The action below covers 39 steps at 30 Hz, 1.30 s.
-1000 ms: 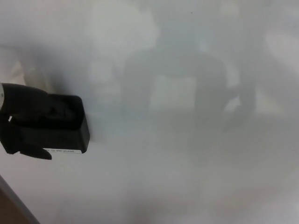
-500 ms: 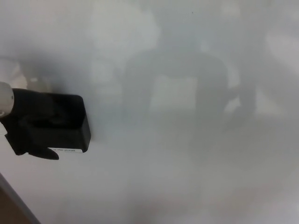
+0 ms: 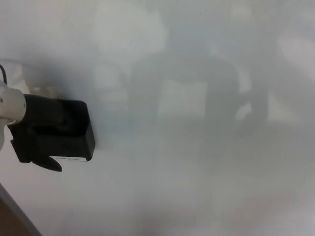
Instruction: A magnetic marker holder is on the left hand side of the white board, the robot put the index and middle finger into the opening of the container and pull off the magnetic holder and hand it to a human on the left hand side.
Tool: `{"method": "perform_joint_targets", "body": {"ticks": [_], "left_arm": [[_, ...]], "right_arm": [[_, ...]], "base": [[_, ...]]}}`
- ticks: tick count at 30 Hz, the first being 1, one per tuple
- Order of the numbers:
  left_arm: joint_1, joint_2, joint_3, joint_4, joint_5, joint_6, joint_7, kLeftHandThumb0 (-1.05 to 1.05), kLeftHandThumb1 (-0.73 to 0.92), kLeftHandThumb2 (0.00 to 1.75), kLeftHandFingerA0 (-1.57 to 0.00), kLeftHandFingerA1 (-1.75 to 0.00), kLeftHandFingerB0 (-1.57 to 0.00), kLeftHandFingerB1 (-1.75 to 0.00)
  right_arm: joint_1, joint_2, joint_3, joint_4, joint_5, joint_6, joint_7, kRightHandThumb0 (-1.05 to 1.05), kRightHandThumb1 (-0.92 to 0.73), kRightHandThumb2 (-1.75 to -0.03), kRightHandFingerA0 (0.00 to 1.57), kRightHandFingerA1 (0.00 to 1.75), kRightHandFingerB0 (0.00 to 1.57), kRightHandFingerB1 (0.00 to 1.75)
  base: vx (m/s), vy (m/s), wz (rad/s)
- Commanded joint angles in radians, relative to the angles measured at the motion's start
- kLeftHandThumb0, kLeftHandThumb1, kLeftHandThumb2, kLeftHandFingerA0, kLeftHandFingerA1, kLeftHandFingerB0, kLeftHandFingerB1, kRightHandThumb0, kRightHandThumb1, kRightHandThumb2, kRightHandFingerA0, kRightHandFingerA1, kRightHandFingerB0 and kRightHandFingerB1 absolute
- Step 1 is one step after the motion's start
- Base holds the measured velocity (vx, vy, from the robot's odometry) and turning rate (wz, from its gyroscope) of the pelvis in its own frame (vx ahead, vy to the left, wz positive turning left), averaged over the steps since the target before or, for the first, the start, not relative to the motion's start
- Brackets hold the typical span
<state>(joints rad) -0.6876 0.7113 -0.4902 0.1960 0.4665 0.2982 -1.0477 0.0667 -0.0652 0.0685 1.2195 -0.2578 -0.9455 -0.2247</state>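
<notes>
Head view: looks at a white board (image 3: 197, 187) that fills nearly the whole picture, glossy, with dim grey reflections across its middle.
Holder: a black box (image 3: 66, 130) stuck flat on the board at its left side, at about mid height; a small white label shows along its lower edge.
Left hand: black, coming in from the left edge (image 3: 34, 137), pressed against the holder's left part and overlapping it.
Left hand fingers: one dark fingertip (image 3: 51, 163) pokes out below the holder's lower left corner; black on black hides the rest, so I cannot tell how far the fingers are closed or whether they sit inside the holder's opening.
Left wrist: a white cuff (image 3: 10, 105) just left of the hand, at the picture's edge.
Right hand: does not show.
Board edge: a grey frame strip (image 3: 15, 214) runs slantwise across the lower left corner, with a brown patch beyond it.
Contact: hand and holder touch; holder lies against the board.
</notes>
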Motion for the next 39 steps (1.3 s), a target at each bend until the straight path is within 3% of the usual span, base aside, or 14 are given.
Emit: {"method": "perform_joint_targets", "body": {"ticks": [1, 4, 6, 8, 9, 12, 13, 32, 33, 34, 35, 36, 38, 39], "left_arm": [[0.06, -0.04, -0.034, 0.064, 0.033, -0.038, 0.063, -0.67, 0.35, 0.73, -0.68, -0.76, -0.05, -0.15], [0.073, -0.035, -0.051, 0.066, 0.075, -0.099, 0.127, -0.79, 0.43, 0.74, -0.65, -0.64, -0.1, -0.28], [0.122, -0.009, -0.063, 0.055, 0.133, -0.239, 0.288, -0.29, 0.5, 0.55, -0.75, -0.73, -0.71, -0.7], [0.138, 0.005, -0.067, 0.052, 0.15, -0.306, 0.348, -0.29, 0.5, 0.55, -0.75, -0.73, -0.71, -0.7], [0.156, 0.013, -0.066, 0.047, 0.163, -0.345, 0.402, -0.23, 0.58, 0.56, -0.63, -1.56, -0.56, -1.39], [0.177, 0.022, -0.063, 0.044, 0.179, -0.391, 0.474, -0.23, 0.58, 0.56, -0.63, -1.56, -0.56, -1.39], [0.191, 0.021, -0.058, 0.041, 0.181, -0.408, 0.511, -0.2, 0.67, 0.53, -0.59, -1.75, -0.44, -1.57], [0.224, 0.011, -0.02, 0.071, 0.175, -0.515, 0.593, -0.18, 0.65, 0.53, -0.62, -1.63, -0.52, -1.46], [0.238, -0.001, -0.002, 0.073, 0.151, -0.51, 0.596, -0.2, 0.58, 0.59, -0.7, -1.43, -0.7, -1.15], [0.241, -0.005, 0.003, 0.074, 0.144, -0.509, 0.598, -0.2, 0.58, 0.59, -0.7, -1.43, -0.7, -1.15], [0.24, -0.011, 0.009, 0.066, 0.122, -0.488, 0.551, -0.19, 0.6, 0.58, -0.71, -1.38, -0.78, -0.85], [0.228, -0.021, 0.016, 0.073, 0.078, -0.457, 0.473, -0.06, 0.7, 0.54, -0.73, -1.74, -0.54, -1.56], [0.216, -0.033, 0.025, 0.086, 0.034, -0.428, 0.398, -0.06, 0.7, 0.54, -0.73, -1.74, -0.54, -1.56], [0.214, -0.043, 0.042, 0.085, -0.03, -0.386, 0.318, -0.14, 0.61, 0.58, -0.66, -1.75, -0.47, -1.75]], "right_arm": [[-0.009, -0.007, -0.002, 0.002, 0.004, 0.0, -0.004, -0.54, -0.76, -0.63, 0.63, 0.46, 0.48, 0.36], [-0.012, -0.008, -0.002, 0.004, 0.005, 0.002, -0.001, -0.54, -0.75, -0.63, 0.63, 0.46, 0.48, 0.36], [-0.012, -0.005, -0.004, 0.006, 0.01, -0.001, 0.007, -0.54, -0.75, -0.63, 0.66, 0.46, 0.49, 0.36], [-0.012, -0.005, -0.004, 0.005, 0.01, 0.002, 0.007, -0.54, -0.75, -0.63, 0.66, 0.46, 0.49, 0.36], [-0.012, -0.006, -0.004, 0.005, 0.009, 0.001, 0.006, -0.54, -0.75, -0.63, 0.68, 0.47, 0.5, 0.36], [-0.013, -0.006, -0.005, 0.004, 0.009, -0.001, 0.004, -0.54, -0.75, -0.63, 0.68, 0.47, 0.5, 0.36], [-0.015, -0.007, -0.006, 0.004, 0.011, -0.002, 0.007, -0.52, -0.75, -0.63, 0.67, 0.47, 0.5, 0.37], [-0.028, -0.011, -0.005, 0.004, 0.008, -0.003, 0.009, -0.56, -0.76, -0.63, 0.68, 0.47, 0.5, 0.37], [-0.032, -0.012, -0.006, 0.005, 0.01, -0.003, 0.014, -0.56, -0.76, -0.63, 0.69, 0.47, 0.51, 0.37], [-0.033, -0.012, -0.006, 0.005, 0.011, -0.003, 0.015, -0.56, -0.76, -0.63, 0.69, 0.47, 0.51, 0.37], [-0.034, -0.011, -0.006, 0.004, 0.01, -0.003, 0.014, -0.56, -0.75, -0.64, 0.69, 0.48, 0.51, 0.37], [-0.035, -0.011, -0.005, 0.002, 0.01, -0.004, 0.014, -0.57, -0.76, -0.64, 0.69, 0.49, 0.51, 0.37], [-0.036, -0.012, -0.005, 0.002, 0.01, -0.005, 0.016, -0.57, -0.76, -0.64, 0.69, 0.49, 0.51, 0.37], [-0.037, -0.013, -0.003, 0.001, 0.004, -0.005, 0.009, -0.56, -0.76, -0.63, 0.7, 0.48, 0.51, 0.37]], "base": [[0.0, 0.0, 0.0], [0.0, 0.0, 0.0], [0.0, 0.0, 0.0], [0.0, 0.0, -0.03], [0.09, -0.007, -0.02], [0.09, -0.009, 0.05], [0.0, 0.0, 0.0], [0.0, 0.0, 0.0], [0.0, 0.0, 0.0], [0.0, 0.0, 0.0], [0.0, 0.0, 0.0], [0.0, 0.0, 0.0], [0.0, 0.0, 0.0], [0.0, 0.0, 0.0]]}}
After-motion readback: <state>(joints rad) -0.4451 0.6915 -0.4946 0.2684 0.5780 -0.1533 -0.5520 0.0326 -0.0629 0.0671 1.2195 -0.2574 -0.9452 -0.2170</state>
